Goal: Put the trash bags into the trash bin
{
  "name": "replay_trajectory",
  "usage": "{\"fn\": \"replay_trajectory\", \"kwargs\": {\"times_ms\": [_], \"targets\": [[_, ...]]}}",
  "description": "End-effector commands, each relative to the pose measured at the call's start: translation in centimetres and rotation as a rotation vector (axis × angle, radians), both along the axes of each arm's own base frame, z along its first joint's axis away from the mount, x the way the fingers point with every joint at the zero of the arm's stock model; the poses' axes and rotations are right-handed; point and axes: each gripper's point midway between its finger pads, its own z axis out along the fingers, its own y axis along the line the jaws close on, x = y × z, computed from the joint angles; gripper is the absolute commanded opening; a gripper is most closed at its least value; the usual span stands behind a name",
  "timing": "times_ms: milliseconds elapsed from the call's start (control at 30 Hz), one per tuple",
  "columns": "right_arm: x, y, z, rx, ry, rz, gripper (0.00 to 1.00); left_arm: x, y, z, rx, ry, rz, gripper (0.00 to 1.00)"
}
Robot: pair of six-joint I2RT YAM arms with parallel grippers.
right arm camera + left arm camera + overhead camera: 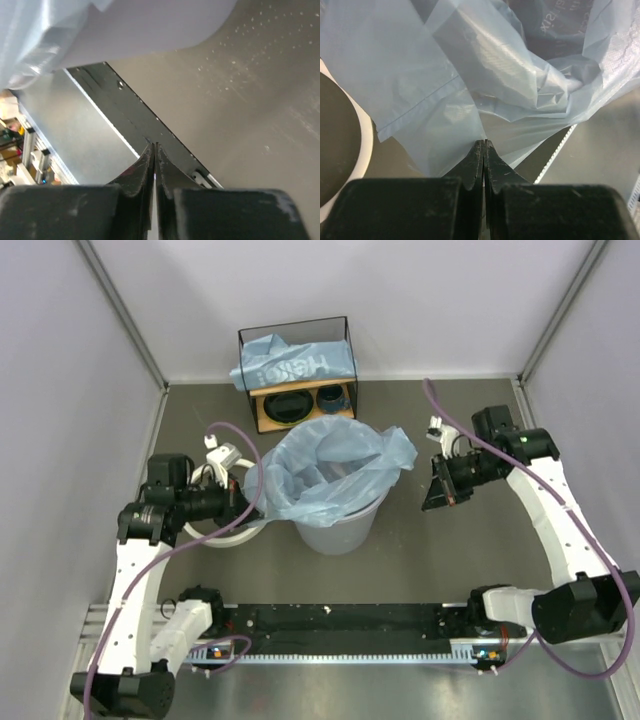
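A light-blue trash bag (335,462) lines the translucent trash bin (338,530) at the table's middle, its film bunched over the bin's mouth. My left gripper (244,502) is at the bag's left edge. In the left wrist view the left gripper (485,143) is shut, and the bag's film (470,75) converges into its tips. A second bag with white lettering (292,365) lies on top of the shelf. My right gripper (431,500) hangs right of the bin, apart from the bag. In its wrist view the right gripper (154,146) is shut and empty, with bag film (75,35) at top left.
The white ring rim (232,536) lies on the table left of the bin, under my left arm; it also shows in the left wrist view (366,145). The black-wire wooden shelf (262,412) at the back holds dark bowls (290,405) and a cup (330,397).
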Motion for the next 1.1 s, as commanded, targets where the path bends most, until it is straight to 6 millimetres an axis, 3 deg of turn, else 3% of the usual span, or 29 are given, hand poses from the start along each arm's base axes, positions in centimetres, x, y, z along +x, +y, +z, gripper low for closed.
{"fn": "replay_trajectory", "kwargs": {"times_ms": [0,67,100,200,267,367,567,733,867,900,967,1000,1033,1067], "targets": [[0.3,0.7,3.2,0.104,-0.102,0.056,0.22,-0.2,-0.4,0.1,-0.019,0.002,-0.051,0.00],[0.3,0.9,5.8,0.146,-0.149,0.049,0.62,0.2,-0.3,0.3,-0.013,-0.032,-0.044,0.00],[0.3,1.1,7.2,0.183,-0.162,0.037,0.76,0.2,-0.3,0.4,-0.009,-0.047,-0.054,0.00],[0.5,2.0,11.6,0.265,-0.237,0.001,0.78,0.1,-0.4,0.9,-0.013,-0.068,-0.064,0.00],[1.9,2.1,13.7,0.281,-0.312,-0.031,0.78,0.1,-0.5,1.2,-0.015,-0.078,-0.066,0.00],[3.9,2.6,14.7,0.286,-0.299,-0.094,0.80,0.3,-0.5,1.6,-0.017,-0.094,-0.065,0.00],[5.7,4.1,12.8,0.207,-0.252,-0.080,0.86,0.5,-0.4,1.8,-0.013,-0.105,-0.066,0.00],[5.7,4.8,11.0,0.141,-0.234,-0.051,0.87,0.8,-0.4,2.0,-0.013,-0.114,-0.060,0.00],[6.3,4.6,10.8,0.114,-0.249,-0.068,0.61,0.9,-0.3,1.7,-0.008,-0.109,-0.055,0.00],[6.4,4.5,10.9,0.113,-0.253,-0.071,0.31,0.9,-0.3,1.6,-0.006,-0.101,-0.045,0.00],[5.9,4.0,11.3,0.098,-0.277,-0.078,0.06,0.9,-0.2,1.5,-0.004,-0.088,-0.034,0.00],[5.6,3.7,11.1,0.079,-0.296,-0.058,0.00,0.8,-0.2,1.5,-0.002,-0.088,-0.038,0.00],[4.8,3.3,11.4,0.075,-0.314,-0.052,0.00,0.7,-0.1,1.4,0.003,-0.086,-0.039,0.00],[4.1,2.7,10.6,0.036,-0.312,-0.027,0.00,0.5,0.0,1.2,0.010,-0.076,-0.037,0.00]]}}
